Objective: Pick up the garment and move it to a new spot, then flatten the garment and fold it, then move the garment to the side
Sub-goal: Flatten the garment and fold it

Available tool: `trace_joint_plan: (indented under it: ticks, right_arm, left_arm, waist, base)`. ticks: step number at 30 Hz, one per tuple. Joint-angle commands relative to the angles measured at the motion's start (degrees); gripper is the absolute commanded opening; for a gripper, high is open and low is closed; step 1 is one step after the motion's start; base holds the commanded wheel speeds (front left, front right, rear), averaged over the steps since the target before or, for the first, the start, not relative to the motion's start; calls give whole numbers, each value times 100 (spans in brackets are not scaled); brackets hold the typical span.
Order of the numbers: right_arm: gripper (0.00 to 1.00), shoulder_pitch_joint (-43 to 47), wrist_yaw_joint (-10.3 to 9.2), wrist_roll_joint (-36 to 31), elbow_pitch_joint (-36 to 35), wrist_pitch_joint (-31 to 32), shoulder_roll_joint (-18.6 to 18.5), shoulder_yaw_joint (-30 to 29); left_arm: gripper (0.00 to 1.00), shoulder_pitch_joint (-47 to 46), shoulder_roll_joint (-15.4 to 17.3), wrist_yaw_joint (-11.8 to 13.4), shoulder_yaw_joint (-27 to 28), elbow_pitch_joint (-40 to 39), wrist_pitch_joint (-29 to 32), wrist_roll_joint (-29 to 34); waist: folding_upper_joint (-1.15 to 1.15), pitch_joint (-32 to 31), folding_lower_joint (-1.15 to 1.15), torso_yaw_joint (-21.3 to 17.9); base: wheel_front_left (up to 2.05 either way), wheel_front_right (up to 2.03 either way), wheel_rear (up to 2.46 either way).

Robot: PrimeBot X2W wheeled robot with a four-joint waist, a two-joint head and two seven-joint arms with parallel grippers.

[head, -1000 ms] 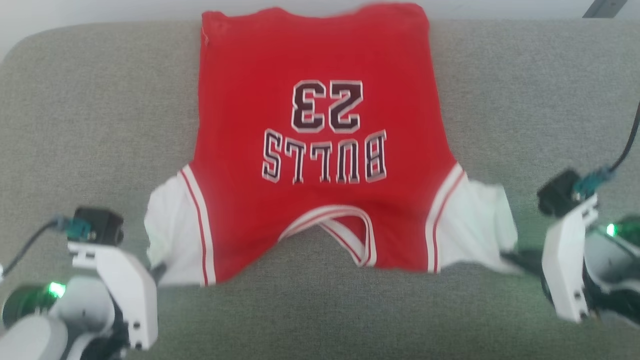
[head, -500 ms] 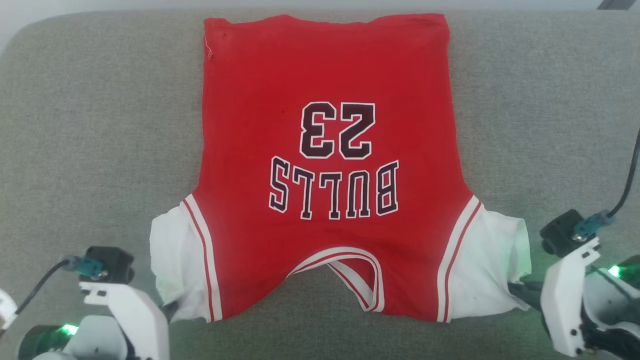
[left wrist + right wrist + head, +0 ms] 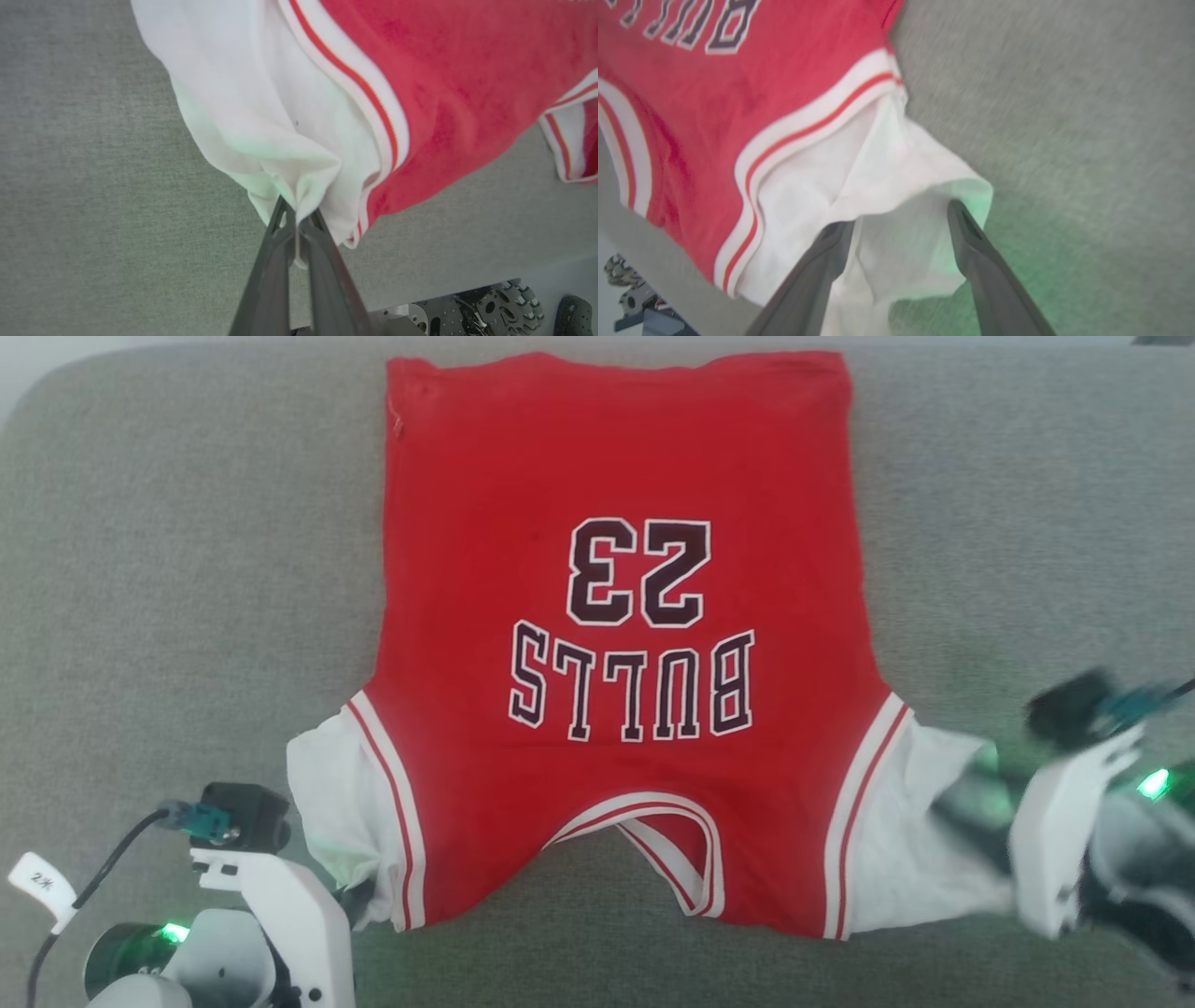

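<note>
The garment (image 3: pixel 616 457), a red jersey with white sleeves and the black number 23, lies spread on the grey cushion (image 3: pixel 168 569), collar toward me. My left gripper (image 3: pixel 295 219) is shut on a pinched fold of its white sleeve (image 3: pixel 261 116), at the lower left in the head view, where the fingertips show past the wrist bracket. My right gripper (image 3: pixel 899 217) stands open, its two fingers apart over the other white sleeve (image 3: pixel 887 177); in the head view it (image 3: pixel 966 812) is blurred at the sleeve's edge.
The grey cushion reaches out on both sides of the garment, with bare fabric left (image 3: pixel 140 616) and right (image 3: pixel 1027 523). Its front edge (image 3: pixel 467 284) runs close behind my grippers, with dark robot base parts (image 3: pixel 490 312) below it.
The right gripper has opened and let go of the white sleeve, and its arm is blurred with motion. The jersey has been drawn toward me, so it sits lower in view. The left gripper stays shut.
</note>
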Motion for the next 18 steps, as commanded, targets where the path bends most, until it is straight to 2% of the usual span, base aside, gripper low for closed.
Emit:
trace_joint_plan:
  ticks: [1,5,8,12,18]
  right_arm:
    - [100,-93,-13,-76,-50,-67,22,-103]
    - [100,-535,-8,-389,-408,-352,169,-527]
    - [100,-1059,-8,-675,-388,-628,269,-640]
    - [100,-1965,-8,-920,118,-818,317,-587]
    - [100,-3338,-8,-1028,1392,-817,247,-368]
  left_arm:
    - [0,-88,-18,-15,-20,8,-26,25]
    - [0,-201,-119,-62,-78,23,-76,49]
    - [0,-356,-206,-139,-141,45,-99,93]
    - [0,-595,-373,-266,-257,148,-126,125]
    - [0,-972,-662,-503,-446,402,-204,162]
  waist:
    - [0,32,0,26]
    - [0,166,0,121]
    - [0,311,0,220]
    - [0,518,0,405]
    - [0,827,0,822]
  base:
    - [0,0,0]
    - [0,0,0]
    - [0,0,0]
    - [0,0,0]
    - [0,0,0]
